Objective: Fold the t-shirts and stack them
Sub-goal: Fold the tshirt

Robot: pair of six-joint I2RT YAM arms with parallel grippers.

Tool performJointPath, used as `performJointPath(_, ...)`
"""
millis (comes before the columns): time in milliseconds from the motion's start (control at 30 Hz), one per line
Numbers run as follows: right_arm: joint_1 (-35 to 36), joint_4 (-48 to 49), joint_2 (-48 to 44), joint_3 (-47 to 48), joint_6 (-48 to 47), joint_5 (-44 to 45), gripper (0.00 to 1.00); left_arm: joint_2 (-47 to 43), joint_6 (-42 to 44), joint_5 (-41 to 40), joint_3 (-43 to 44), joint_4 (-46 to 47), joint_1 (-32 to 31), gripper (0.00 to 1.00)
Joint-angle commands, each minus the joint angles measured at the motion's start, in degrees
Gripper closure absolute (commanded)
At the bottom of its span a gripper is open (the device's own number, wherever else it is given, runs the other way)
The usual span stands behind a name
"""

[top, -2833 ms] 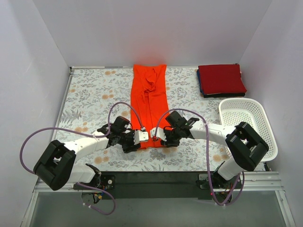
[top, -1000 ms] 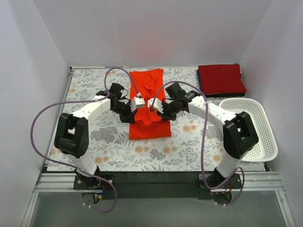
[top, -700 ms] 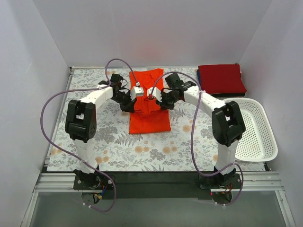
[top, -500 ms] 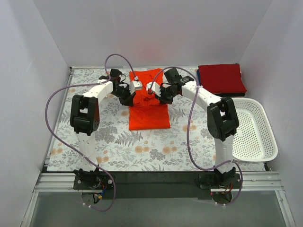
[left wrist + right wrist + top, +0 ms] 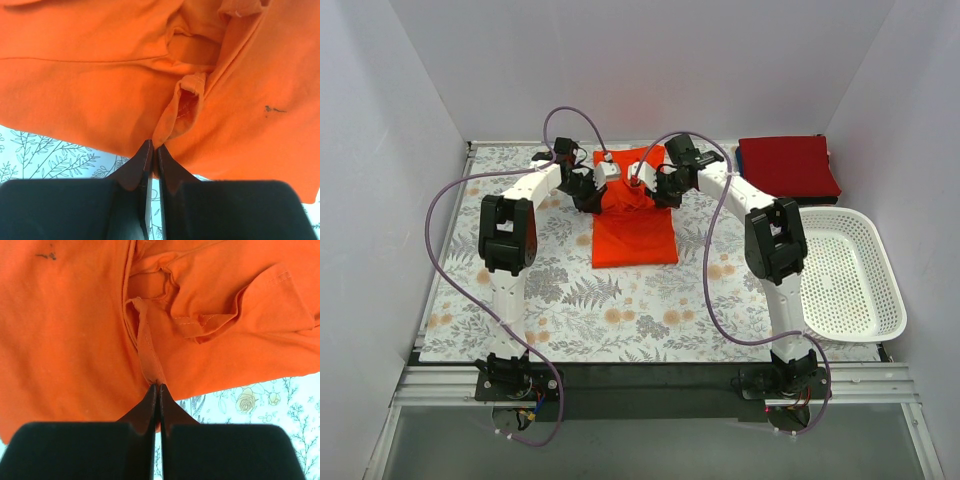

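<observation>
Orange shirt [image 5: 634,238] lies folded mid-worktop, far end bunched; left hand [image 5: 152,150] and right hand [image 5: 159,390] each pinch its cloth.

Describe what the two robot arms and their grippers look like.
Both the left arm and right arm have white links, bulky black joints and a looping purple cable. The left gripper and right gripper have plain black fingers tapering to thin tips; no markings visible.

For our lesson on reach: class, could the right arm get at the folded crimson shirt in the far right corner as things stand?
Probably not yet. The right gripper is shut on the orange shirt; the crimson shirt lies close, with nothing between.
</observation>
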Motion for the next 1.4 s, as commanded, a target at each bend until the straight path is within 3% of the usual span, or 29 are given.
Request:
performJointPath(0,-0.23,-0.87,1.51,3.64,-1.47,0.39,0.99,0.13,1.00,-0.08,3.04,0.58,0.81,1.00)
performJointPath(267,-0.23,-0.61,4.15,6.45,-1.03,1.79,0.99,0.13,-0.40,-0.69,2.51,3.56,1.25,0.99)
performJointPath(367,-0.23,-0.43,4.59,8.73,0.28,3.11,0.97,-0.66,-2.33,-1.22,2.07,6.02,1.16,0.82)
performJointPath(400,-0.23,-0.43,4.59,9.61,0.90,3.29,0.88,-0.75,-2.86,-1.31,2.07,6.38,1.16,0.73)
performJointPath(467,-0.23,-0.43,4.07,10.93,2.65,3.81,0.75,-1.62,-4.61,-1.49,2.60,7.26,1.25,0.67)
performJointPath(500,-0.23,-0.35,3.54,11.72,3.10,3.99,0.59,-1.89,-5.76,-1.83,2.86,7.79,1.25,0.64)
performJointPath(600,-0.23,0.18,0.99,11.38,4.94,4.69,0.49,-3.38,-9.18,-2.10,4.35,7.79,1.42,0.61)
performJointPath(733,-0.67,0.27,-2.96,7.44,8.45,4.52,0.50,-6.46,-16.12,-2.01,2.95,8.85,2.13,0.59)
performJointPath(833,-1.11,0.01,-5.95,3.75,15.30,0.75,0.60,-9.00,-26.20,-0.18,1.28,8.76,2.39,0.60)
performJointPath(933,-1.81,-1.22,-7.89,1.10,24.44,-8.72,0.64,-11.11,-38.06,6.49,-1.44,7.88,2.39,0.59)
performJointPath(967,-1.99,-1.31,-8.41,0.40,27.16,-14.67,0.66,-11.73,-40.72,8.78,-2.58,7.97,2.39,0.52)
performJointPath(1100,-2.25,-1.14,-8.68,-4.96,40.07,-28.15,0.72,-15.51,-55.57,23.17,-15.63,11.39,1.95,0.43)
performJointPath(1233,-1.82,1.31,-9.20,-12.08,45.45,-33.97,0.75,-21.73,-64.73,25.32,-29.35,20.33,-0.15,0.42)
performJointPath(1367,-1.03,6.06,-8.77,-18.15,50.99,-36.00,0.75,-21.94,-73.07,25.50,-35.71,26.85,-1.65,0.41)
